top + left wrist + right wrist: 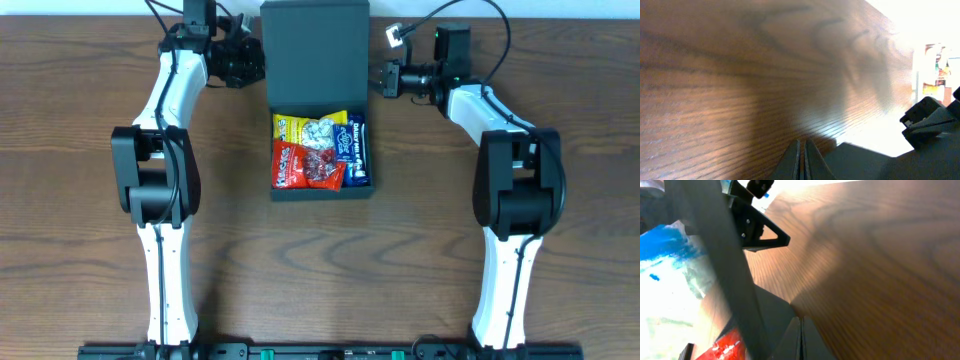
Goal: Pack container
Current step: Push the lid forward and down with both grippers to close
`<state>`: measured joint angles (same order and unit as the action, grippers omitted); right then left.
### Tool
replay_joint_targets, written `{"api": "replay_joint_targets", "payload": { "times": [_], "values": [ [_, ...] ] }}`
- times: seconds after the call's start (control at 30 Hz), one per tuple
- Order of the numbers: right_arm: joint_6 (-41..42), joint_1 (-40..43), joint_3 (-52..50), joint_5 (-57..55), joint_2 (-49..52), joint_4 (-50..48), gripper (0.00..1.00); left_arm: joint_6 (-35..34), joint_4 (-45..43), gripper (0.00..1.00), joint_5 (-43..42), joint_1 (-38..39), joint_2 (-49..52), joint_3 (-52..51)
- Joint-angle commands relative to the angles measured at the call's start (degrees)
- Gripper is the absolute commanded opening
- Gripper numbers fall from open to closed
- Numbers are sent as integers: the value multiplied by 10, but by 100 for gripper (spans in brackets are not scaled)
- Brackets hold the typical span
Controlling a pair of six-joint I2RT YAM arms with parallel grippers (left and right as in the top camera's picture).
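Note:
The dark teal-green container (322,192) sits at the table's middle back with its flap lid (314,50) raised towards the far edge. Inside lie a yellow packet (310,128), a red packet (305,165) and a blue packet (355,150). My left gripper (256,68) is shut and empty at the lid's left edge; its closed fingers (802,160) lie beside the dark lid (865,162). My right gripper (381,78) is shut and empty at the lid's right edge; its closed fingers (801,340) sit by the lid (715,255) and the red packet (722,347).
The wooden table (90,220) surrounds the container. Both arm bases stand at the front edge. The right arm (930,117) shows in the left wrist view, and the left gripper body (757,225) in the right wrist view.

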<state>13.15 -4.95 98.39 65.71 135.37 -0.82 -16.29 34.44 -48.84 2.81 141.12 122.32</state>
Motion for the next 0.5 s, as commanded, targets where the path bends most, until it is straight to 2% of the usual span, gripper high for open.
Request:
{"api": "replay_joint_targets", "payload": {
  "times": [0.0,0.17,0.3,0.47],
  "values": [
    [3,0,32,43,-35,3,1,25,-1,6,-23,10,-50,25],
    [14,9,36,42,-66,28,1,67,25,6,-23,10,-98,25],
    [7,12,36,42,-83,71,1,126,65,6,-22,10,-136,25],
    [-54,10,36,22,-107,199,1,237,155,6,-1,10,-181,25]
  ]
}}
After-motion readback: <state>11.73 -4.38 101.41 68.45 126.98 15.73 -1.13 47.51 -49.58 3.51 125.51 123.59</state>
